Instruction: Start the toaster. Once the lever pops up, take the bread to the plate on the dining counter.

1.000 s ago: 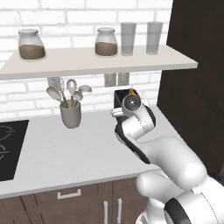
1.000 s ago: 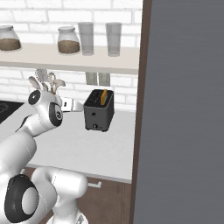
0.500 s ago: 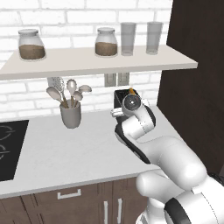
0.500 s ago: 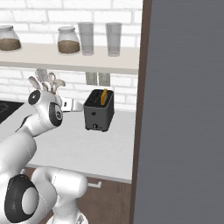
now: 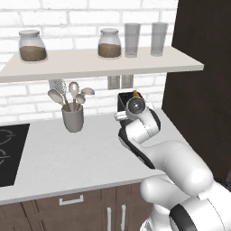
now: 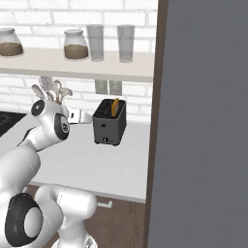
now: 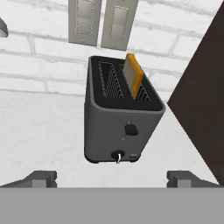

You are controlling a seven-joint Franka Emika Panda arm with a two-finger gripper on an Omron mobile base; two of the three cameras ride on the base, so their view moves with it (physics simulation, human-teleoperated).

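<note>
Nothing has shifted over the last second: the gripper (image 7: 112,178) stays spread wide, facing the toaster (image 7: 120,126) at frame centre, bread (image 7: 133,75) upright in its right slot, lever unpressed.

Toaster (image 7: 118,131): matt dark grey casing, smooth, metal-like; slot rim at 12 o'clock of its body darker; wire guides inside.
Bread (image 7: 133,75): tan-orange crust, slightly rough; paler dull face.
Worktop (image 5: 81,155): white, faintly mottled, stone-like, low sheen.
Wall (image 5: 90,6): white brick, matt, grey mortar lines.
Shelf (image 5: 90,63): pale, smooth, matt.
Jars (image 5: 109,43) and glasses (image 5: 132,39): clear glass.
Utensil cup (image 5: 73,119): plain grey, matt.
Tall side panel (image 5: 203,81), at 3 o'clock of the toaster: dark brown wood grain.
Hob (image 5: 9,153): glossy black.
</note>
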